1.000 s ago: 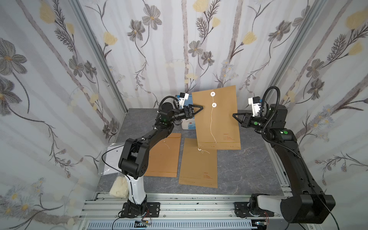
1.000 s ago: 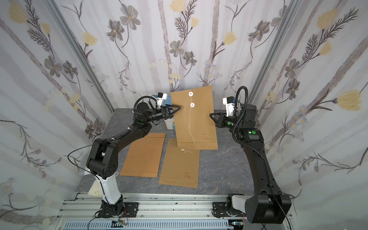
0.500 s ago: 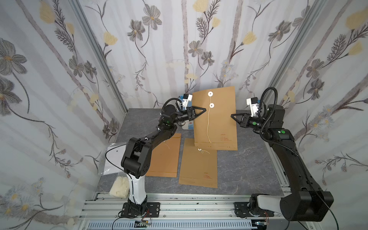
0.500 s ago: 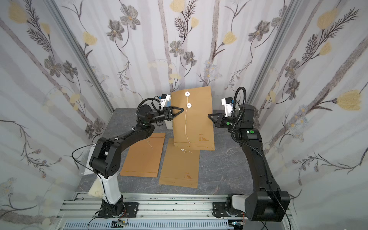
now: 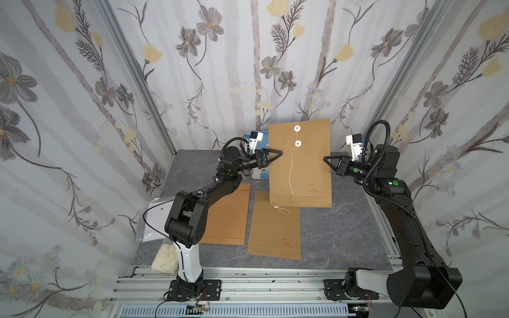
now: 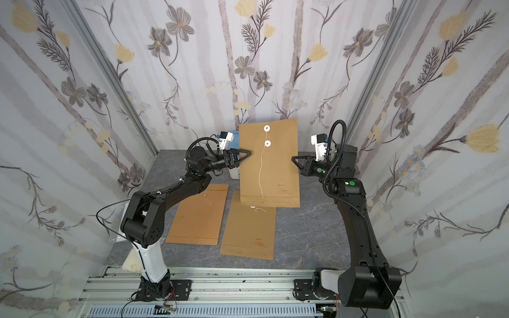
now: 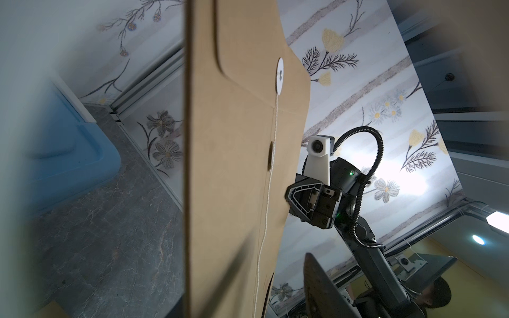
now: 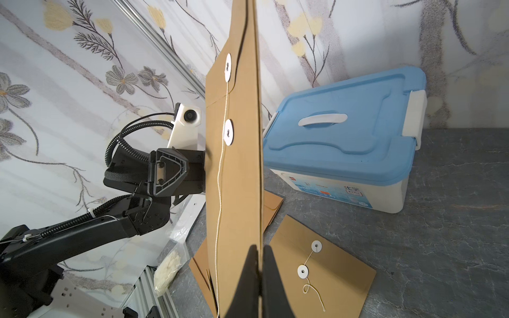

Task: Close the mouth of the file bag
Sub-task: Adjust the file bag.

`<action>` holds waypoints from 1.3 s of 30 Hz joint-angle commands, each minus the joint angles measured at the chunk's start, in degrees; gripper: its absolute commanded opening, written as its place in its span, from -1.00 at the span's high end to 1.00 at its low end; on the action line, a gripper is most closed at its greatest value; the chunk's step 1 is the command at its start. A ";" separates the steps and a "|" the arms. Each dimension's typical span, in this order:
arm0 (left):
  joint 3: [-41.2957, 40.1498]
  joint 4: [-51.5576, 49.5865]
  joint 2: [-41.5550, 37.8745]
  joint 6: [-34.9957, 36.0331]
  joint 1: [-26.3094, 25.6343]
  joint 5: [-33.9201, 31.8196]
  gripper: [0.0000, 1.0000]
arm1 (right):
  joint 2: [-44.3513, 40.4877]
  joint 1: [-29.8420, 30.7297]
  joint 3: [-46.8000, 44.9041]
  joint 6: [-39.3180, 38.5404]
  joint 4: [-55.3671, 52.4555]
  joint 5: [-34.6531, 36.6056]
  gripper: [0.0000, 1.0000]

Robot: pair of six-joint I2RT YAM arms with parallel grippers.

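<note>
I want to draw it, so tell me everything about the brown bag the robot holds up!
The file bag is flat brown paper, held upright above the table. Two white discs sit near its top, with a pale string dangling down. The right fingers pinch one side edge; left fingers flank the other.

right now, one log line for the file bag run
file bag: held upright | string: hanging loose, unwound | right gripper: shut on bag edge | left gripper: open at opposite edge

Three file bags: one upright file bag (image 5: 300, 165) mid-frame, two flat file bags (image 5: 225, 217) (image 5: 275, 234) below it. One blue-lidded box (image 8: 344, 137). Two robot arms (image 5: 190, 217) (image 5: 402, 225). One white wad (image 5: 165, 258).
</note>
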 commanded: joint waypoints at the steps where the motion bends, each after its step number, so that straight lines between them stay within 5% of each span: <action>1: 1.24 3.20 0.49 -0.94 -0.27 1.51 0.08 | 0.22 0.02 0.11 -0.31 1.86 -0.91 1.00; 4: 1.72 2.59 1.11 -0.76 -0.65 1.52 0.28 | 0.48 0.02 0.20 -0.40 1.63 -0.94 1.00; 9: 2.32 1.97 1.65 -0.91 -1.01 1.37 0.09 | 0.66 0.11 -0.24 -0.57 1.66 -1.28 1.00; 16: 3.08 2.47 2.37 -1.44 -1.35 1.17 0.21 | 0.40 0.10 -0.59 -0.81 1.62 -1.30 1.00; 23: 2.74 2.41 2.44 -1.31 -1.70 1.36 0.52 | 0.49 0.10 -0.57 -0.93 1.42 -1.28 1.00; 28: 2.86 1.08 1.98 -0.49 -1.73 1.39 0.97 | 0.31 0.10 -0.59 -1.41 0.94 -1.06 1.00; 32: 2.71 1.03 1.82 -0.24 -1.63 1.08 1.00 | 0.06 0.10 -0.68 -1.88 0.31 -0.70 0.99; 34: 2.56 1.29 1.75 -0.21 -1.61 0.92 1.00 | -0.04 0.11 -0.68 -1.98 -0.10 -0.26 0.89; 39: 2.39 2.62 1.64 -0.57 -1.44 0.73 1.00 | -2.03 0.02 -0.02 -1.57 -4.53 5.38 0.20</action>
